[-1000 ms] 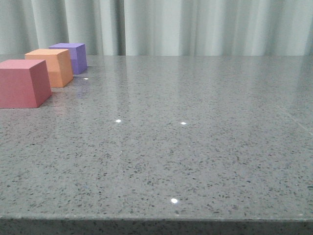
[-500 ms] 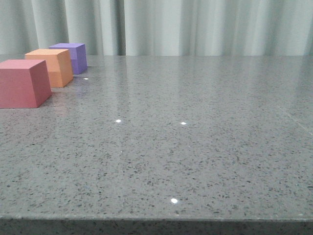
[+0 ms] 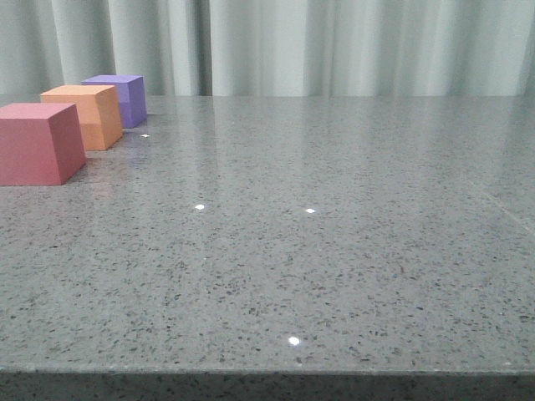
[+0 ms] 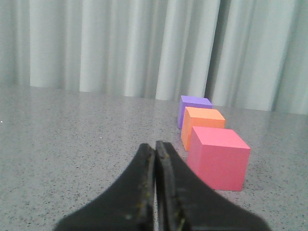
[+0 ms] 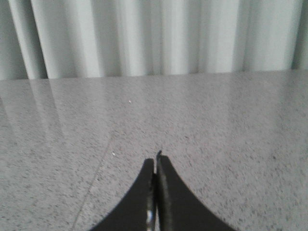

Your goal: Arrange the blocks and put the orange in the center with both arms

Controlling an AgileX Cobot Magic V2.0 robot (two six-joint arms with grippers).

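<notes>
Three cubes stand in a row at the far left of the grey speckled table (image 3: 334, 251): a red-pink cube (image 3: 38, 142) nearest, the orange cube (image 3: 85, 115) in the middle, a purple cube (image 3: 117, 98) farthest. The left wrist view shows the same row: red-pink (image 4: 219, 158), orange (image 4: 204, 124), purple (image 4: 193, 108). My left gripper (image 4: 155, 146) is shut and empty, low over the table, short of the red-pink cube and to its side. My right gripper (image 5: 156, 162) is shut and empty over bare table. Neither gripper shows in the front view.
Pale pleated curtains (image 3: 334, 46) hang behind the table's far edge. The table's front edge (image 3: 267, 372) runs along the bottom of the front view. A faint seam line (image 5: 91, 187) crosses the tabletop near the right gripper.
The cubes sit a few pixels further left in the front view than a second ago; the table marks and curtains have shifted with them.
</notes>
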